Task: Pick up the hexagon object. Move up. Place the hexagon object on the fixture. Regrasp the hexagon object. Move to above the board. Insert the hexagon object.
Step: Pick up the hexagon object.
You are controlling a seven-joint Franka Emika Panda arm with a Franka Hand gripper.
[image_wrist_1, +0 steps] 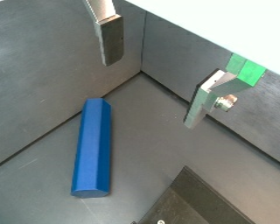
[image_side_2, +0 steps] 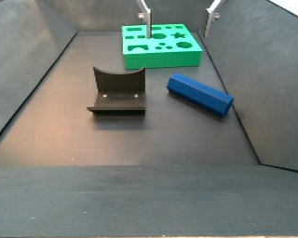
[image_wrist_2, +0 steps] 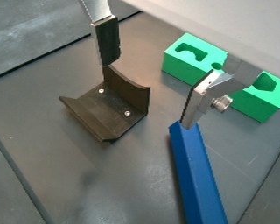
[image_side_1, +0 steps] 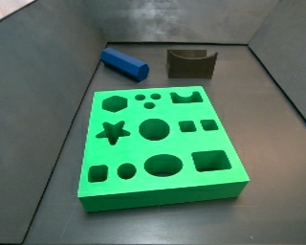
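Hand (image_wrist_2: 149, 74) is hovering wide open, empty, above the fixture (image_wrist_2: 108, 107) | hexagon object (image_wrist_2: 199, 172) is lying beside the fixture | you're descending: straddle its long flat sides mid-length.

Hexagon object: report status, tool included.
Tool open, empty, high above the floor. Hexagon object flat on the floor beside the fixture, not touching. Board holes clear. Nothing in the way.

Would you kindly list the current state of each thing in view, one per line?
hand: open, empty, raised above the floor near the board.
hexagon object: lying flat on the floor beside the fixture, not held.
fixture: notch empty.
board: flat on the floor, all holes empty.
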